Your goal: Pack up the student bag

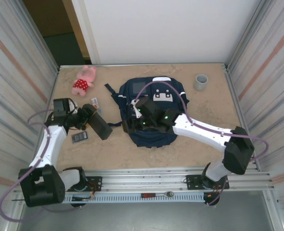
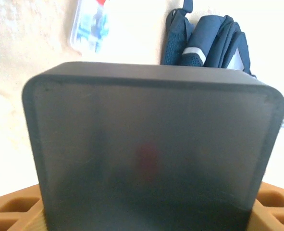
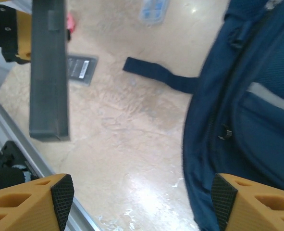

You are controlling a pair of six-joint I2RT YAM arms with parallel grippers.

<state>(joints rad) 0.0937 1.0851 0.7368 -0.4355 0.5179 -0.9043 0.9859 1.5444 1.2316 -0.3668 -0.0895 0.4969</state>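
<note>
Flat strap [image 3: 132,120] between case [image 3: 48,72] and backpack [image 3: 257,139]

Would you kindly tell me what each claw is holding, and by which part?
Left claw grips the flat dark grey rectangular case by one short end; right claw holds nothing.

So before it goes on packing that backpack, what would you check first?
1. Left gripper has hold of the dark grey box: ok, the box is clamped and lifted off the table.
2. Right gripper is open: ok, jaws stand apart at the backpack's edge.
3. Backpack mouth is open for the box: cannot tell, no parted zip visible.
4. Way from box to backpack is free: ok, only a flat strap lies between.
5. Pink plush toy and grey cup are clear of both arms: ok.
</note>
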